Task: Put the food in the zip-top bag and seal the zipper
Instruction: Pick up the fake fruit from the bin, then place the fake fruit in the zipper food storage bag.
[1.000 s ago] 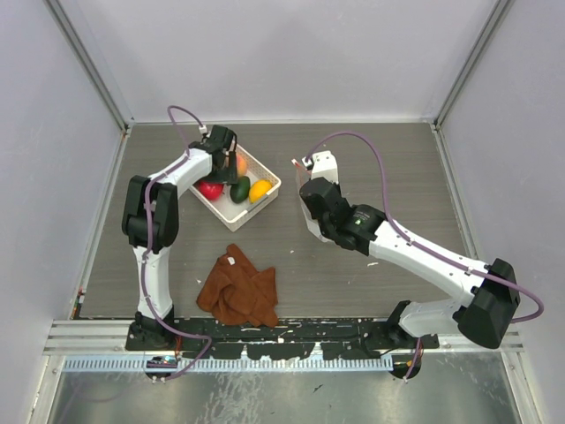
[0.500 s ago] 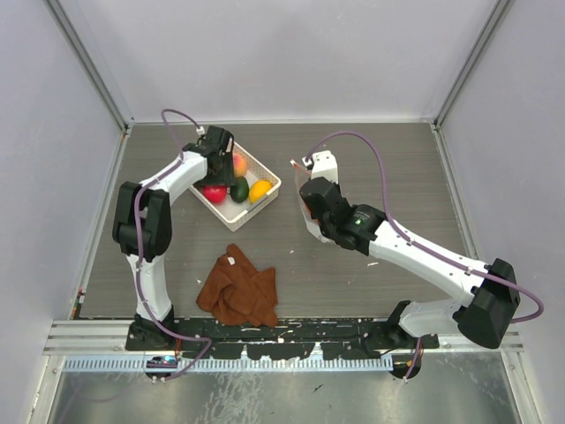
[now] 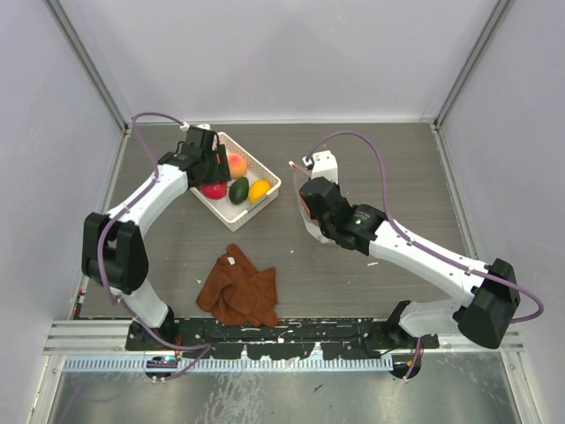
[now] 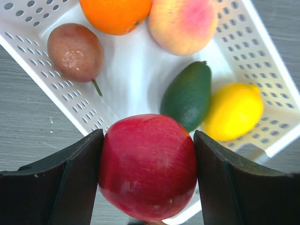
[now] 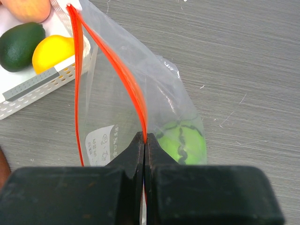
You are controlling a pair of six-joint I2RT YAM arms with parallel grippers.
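Note:
My left gripper point(image 4: 147, 140) is shut on the red fruit point(image 4: 147, 166), one finger on each side, over the near rim of the white basket point(image 4: 262, 42). In the basket lie an orange fruit point(image 4: 115, 14), a peach-pink one point(image 4: 183, 23), a dark green one point(image 4: 187, 96), a yellow one point(image 4: 233, 110) and a brownish-red one point(image 4: 75, 51). My right gripper point(image 5: 144, 138) is shut on the orange-red zipper point(image 5: 124, 70) of the zip-top bag point(image 5: 122, 108) and holds the mouth apart. A bright green fruit point(image 5: 183, 140) lies inside the bag.
A crumpled brown cloth point(image 3: 238, 287) lies on the table toward the near edge, between the arms. The basket point(image 3: 256, 205) stands at the back left, its corner close to the bag's mouth point(image 3: 298, 177). Grey walls close off the table on three sides.
My left gripper has closed from wide open onto the red fruit, and the left arm's elbow has swung out to the left. The right arm and the bag have stayed put.

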